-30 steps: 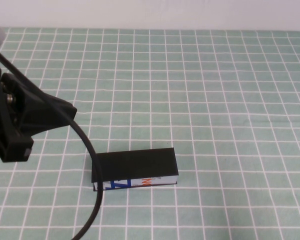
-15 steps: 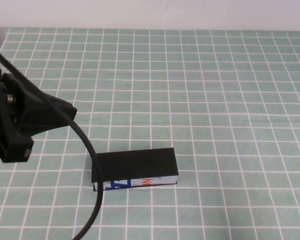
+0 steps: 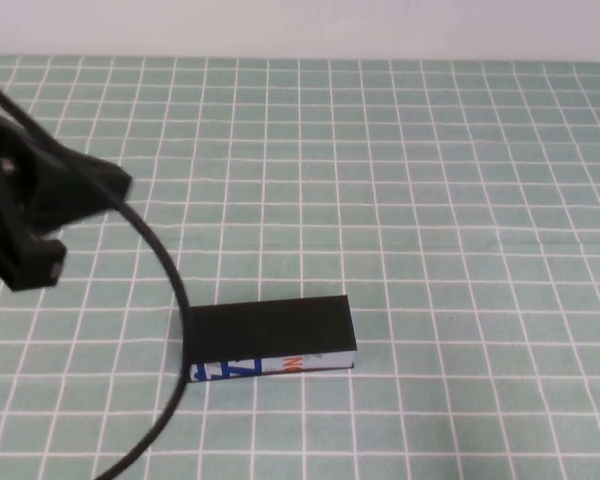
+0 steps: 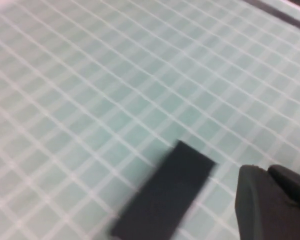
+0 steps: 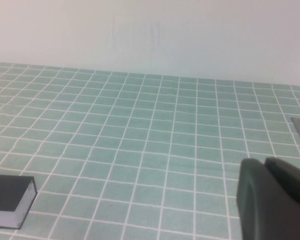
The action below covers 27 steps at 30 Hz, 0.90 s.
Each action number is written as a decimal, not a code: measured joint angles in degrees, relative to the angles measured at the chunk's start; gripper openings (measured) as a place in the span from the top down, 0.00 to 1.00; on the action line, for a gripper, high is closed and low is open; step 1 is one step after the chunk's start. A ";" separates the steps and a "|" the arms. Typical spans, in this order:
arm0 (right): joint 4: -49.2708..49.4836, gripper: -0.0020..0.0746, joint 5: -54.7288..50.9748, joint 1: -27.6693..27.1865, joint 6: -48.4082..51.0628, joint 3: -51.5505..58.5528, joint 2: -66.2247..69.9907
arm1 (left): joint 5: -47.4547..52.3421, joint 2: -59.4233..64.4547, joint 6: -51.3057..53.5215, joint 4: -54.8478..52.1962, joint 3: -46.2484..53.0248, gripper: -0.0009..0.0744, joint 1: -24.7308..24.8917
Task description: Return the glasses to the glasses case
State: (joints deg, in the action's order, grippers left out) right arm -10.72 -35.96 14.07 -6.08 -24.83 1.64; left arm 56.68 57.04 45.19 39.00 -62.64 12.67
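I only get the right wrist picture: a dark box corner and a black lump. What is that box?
Observer: From the high view, a closed glasses case with a white front strip printed blue and orange.
Operator: Any glasses around?
Observer: None show in any view.
Operator: Where's the other arm?
Observer: The left tool hangs above the table left of the case; its black cable crosses the case's left end. Your lump is the right tool, shut, off to the case's right.

glasses case (image 3: pixel 268 326): matt black | table (image 3: pixel 460 200): smooth green grid
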 joint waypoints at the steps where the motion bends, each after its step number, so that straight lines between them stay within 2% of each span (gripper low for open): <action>1: 0.00 0.99 0.00 0.00 0.00 0.00 0.00 | -1.27 -0.67 0.00 -0.92 0.32 0.99 0.00; 7: 0.00 0.99 0.00 0.00 0.00 0.00 0.00 | -8.62 -10.22 -1.95 -8.10 5.57 0.99 0.00; 16: 0.00 0.99 0.00 0.00 0.00 0.00 0.00 | -14.42 -30.58 -12.02 -16.19 14.83 0.99 0.00; 21: 0.00 0.99 0.00 0.00 0.00 0.00 0.00 | -20.13 -42.94 -19.40 -22.33 25.32 0.99 0.00; 27: 0.00 0.99 0.00 0.00 0.00 0.00 0.00 | -33.97 -52.35 -31.79 -32.76 41.32 0.99 0.00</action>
State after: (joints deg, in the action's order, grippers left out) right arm -10.72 -35.96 14.07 -6.08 -24.83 1.64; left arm 22.71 4.70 13.40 6.24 -21.32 12.67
